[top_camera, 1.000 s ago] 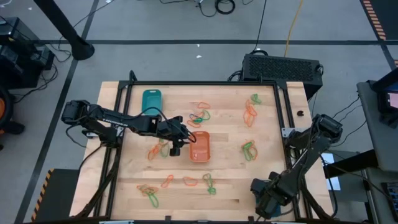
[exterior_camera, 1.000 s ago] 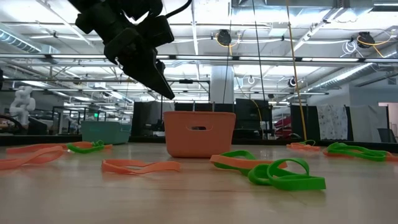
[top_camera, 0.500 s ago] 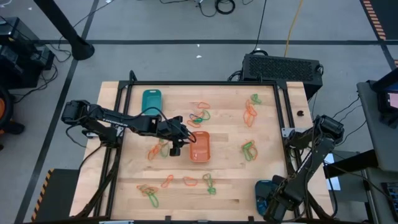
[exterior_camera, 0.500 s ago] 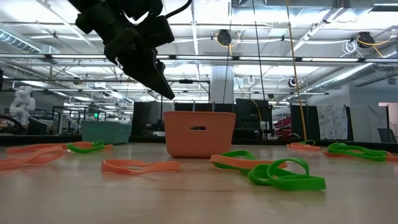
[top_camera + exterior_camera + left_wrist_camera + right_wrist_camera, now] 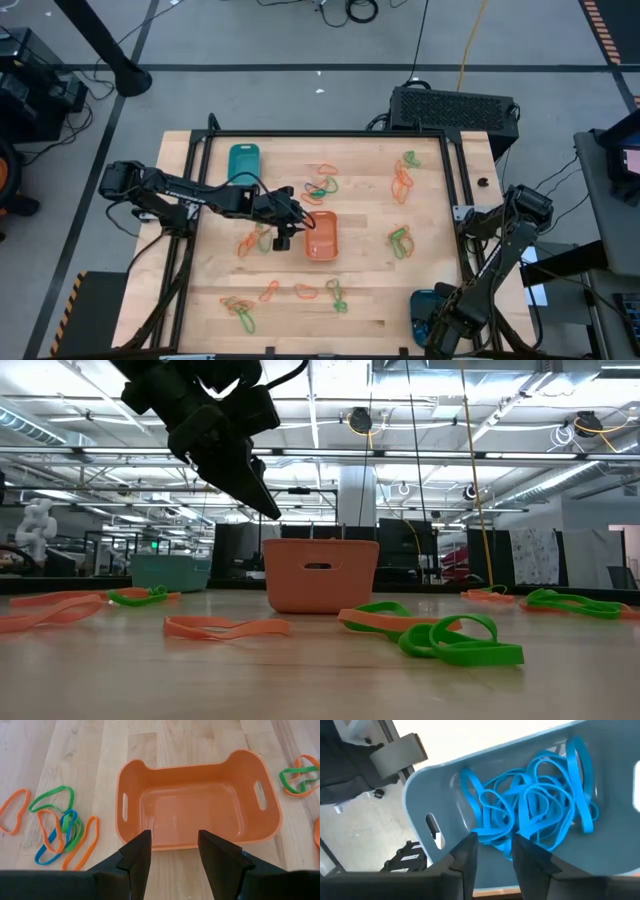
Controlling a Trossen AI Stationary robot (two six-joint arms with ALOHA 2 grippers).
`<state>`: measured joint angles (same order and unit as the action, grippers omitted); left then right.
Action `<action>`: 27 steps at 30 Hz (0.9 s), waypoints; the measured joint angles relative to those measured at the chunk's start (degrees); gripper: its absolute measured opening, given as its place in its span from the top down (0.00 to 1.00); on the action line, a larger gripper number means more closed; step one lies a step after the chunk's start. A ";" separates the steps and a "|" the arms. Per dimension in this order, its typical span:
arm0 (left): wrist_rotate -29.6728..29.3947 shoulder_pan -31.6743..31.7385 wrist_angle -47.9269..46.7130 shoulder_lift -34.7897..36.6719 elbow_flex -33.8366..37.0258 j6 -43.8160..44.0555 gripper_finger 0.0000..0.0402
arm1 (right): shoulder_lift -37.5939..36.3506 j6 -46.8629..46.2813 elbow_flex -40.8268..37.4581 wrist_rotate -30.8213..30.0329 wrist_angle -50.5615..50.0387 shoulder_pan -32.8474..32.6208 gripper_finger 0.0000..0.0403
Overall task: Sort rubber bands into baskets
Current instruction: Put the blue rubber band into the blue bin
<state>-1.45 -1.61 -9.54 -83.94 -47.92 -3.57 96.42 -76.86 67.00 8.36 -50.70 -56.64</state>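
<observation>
Your left gripper [image 5: 170, 851] hangs with fingers spread and empty over the near wall of the orange basket [image 5: 197, 805] mid-table. Your right gripper [image 5: 492, 851], fingers parted, sits over the teal basket [image 5: 432, 795] of blue rubber bands [image 5: 530, 807] at the table's front right corner.

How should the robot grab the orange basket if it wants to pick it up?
Probably by a long side wall of the orange basket, coming straight down. It sits upright and open on the table, so one finger can go inside and one outside the thin rim. The left gripper hangs open just above its near wall. The slots in the short ends look too narrow for fingers.
</observation>
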 joint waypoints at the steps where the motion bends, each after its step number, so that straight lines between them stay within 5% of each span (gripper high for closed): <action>1: 0.00 0.02 0.00 0.00 0.00 -0.14 0.57 | -0.01 0.27 0.00 -0.02 0.12 0.00 0.73; 20: 2.16 3.88 0.25 -0.02 0.00 -0.27 0.57 | -9.25 5.85 0.00 -9.11 -10.56 0.00 0.83; 27: 6.59 7.96 1.56 -0.02 -0.24 -1.46 0.57 | -9.55 14.41 -0.02 -28.68 -8.82 0.41 0.84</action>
<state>5.14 6.35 -7.98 -83.96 -48.16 -5.04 86.87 -62.45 66.98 -20.32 -59.52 -56.23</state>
